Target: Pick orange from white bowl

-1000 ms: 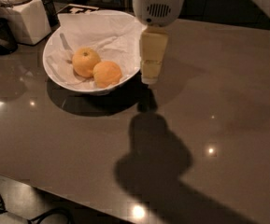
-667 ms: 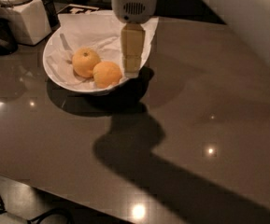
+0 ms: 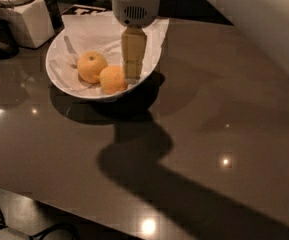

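A robot arm's gripper [image 3: 132, 74], a white cylindrical housing with a pale yellow lower part, hangs above the right half of a large, shallow, glossy white bowl [image 3: 52, 73] on a dark brown polished table [image 3: 219, 109]. Its tip appears just beside the right edge of a round, deep-orange, matte-skinned orange [image 3: 112, 80], which lies low in the bowl near the front rim. From this angle it cannot be told whether the gripper is spread apart or drawn together, but it does not touch the orange. A paler yellow-orange fruit with a dark stem dimple [image 3: 91, 66] rests against the orange's left side. Crumpled white paper [image 3: 91, 31] lines the bowl and rises past its far rim. Behind the bowl to the left stands a white square container [image 3: 28, 23]. The arm casts a broad dark shadow [image 3: 149, 154] across the tabletop in front of the bowl, and small points of reflected light dot the surface.
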### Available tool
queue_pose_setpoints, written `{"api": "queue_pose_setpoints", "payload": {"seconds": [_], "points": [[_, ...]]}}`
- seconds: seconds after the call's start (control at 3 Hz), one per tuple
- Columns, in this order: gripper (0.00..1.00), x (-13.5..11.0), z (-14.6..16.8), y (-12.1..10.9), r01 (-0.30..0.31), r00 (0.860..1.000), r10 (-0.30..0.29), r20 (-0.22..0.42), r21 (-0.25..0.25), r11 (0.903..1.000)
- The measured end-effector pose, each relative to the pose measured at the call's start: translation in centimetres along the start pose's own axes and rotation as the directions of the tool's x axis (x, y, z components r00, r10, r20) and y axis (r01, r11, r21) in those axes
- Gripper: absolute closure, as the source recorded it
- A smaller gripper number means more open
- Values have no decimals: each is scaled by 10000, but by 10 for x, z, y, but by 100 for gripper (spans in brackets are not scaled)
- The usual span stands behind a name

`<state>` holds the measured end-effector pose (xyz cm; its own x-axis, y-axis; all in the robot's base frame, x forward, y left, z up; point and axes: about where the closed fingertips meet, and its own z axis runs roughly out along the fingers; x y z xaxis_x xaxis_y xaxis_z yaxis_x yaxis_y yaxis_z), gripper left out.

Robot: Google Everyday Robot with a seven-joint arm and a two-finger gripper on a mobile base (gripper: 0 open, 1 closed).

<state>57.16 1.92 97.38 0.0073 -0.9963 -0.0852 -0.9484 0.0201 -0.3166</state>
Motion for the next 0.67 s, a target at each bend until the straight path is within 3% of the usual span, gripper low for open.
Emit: {"api": "queue_pose_setpoints", "payload": {"seconds": [0.33, 0.67], "points": [[0, -17, 10, -2, -177, 9998, 180, 116, -268, 9995], [7, -33, 22, -2, -264, 9994, 278, 196, -660, 9975]]}}
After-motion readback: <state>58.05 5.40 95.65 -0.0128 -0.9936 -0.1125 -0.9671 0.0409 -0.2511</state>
